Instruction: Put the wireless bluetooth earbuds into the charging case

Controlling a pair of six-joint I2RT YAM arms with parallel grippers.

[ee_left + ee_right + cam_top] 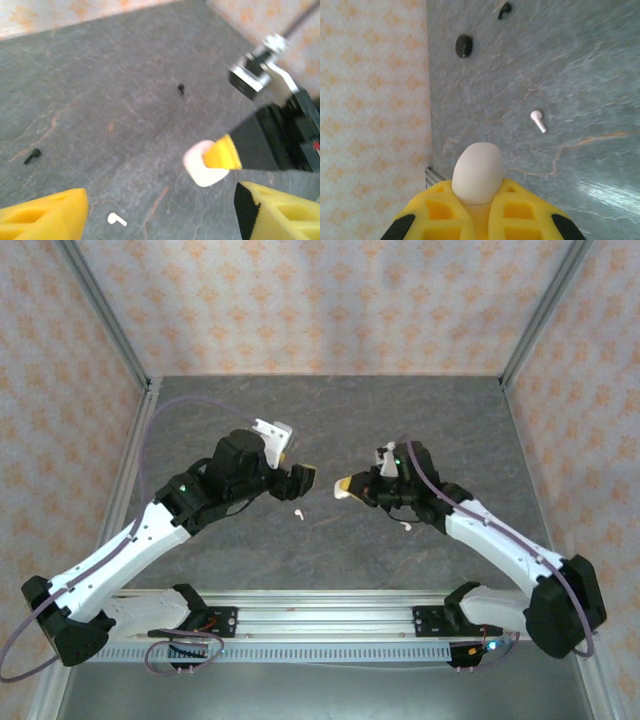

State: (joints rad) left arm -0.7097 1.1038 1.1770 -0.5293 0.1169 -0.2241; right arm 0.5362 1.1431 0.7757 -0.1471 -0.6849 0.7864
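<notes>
White case (478, 171) is clamped in the right claw (477, 194), its rounded end poking out past the yellow fingers. It is held up off the table (330, 410), near the middle. Left claw (162, 202) faces it, just beside, released, fingers spread wide. The overhead view shows a small gap between the claw tips.

White earbud (298, 510) lies flat on the table just on the near side of that gap, apart from both claws. Second white earbud (406, 526) lies close beside the right arm's wrist. From the left wrist, one black earbud (32, 156) lies off to the left and the other black earbud (181, 89) farther up. Both lie loose, well apart from each other and from the case.

Room: the far half of the table lies open behind both claws. Patterned walls (330, 300) close off the back, left and right, with metal posts at the corners. Rail (330, 618) carrying the arm bases runs along the near edge. Both arms reach inward and crowd the centre.

Dark oval lump (464, 46) sits on the table near the wall foot in the right wrist view; cannot tell what it is.
</notes>
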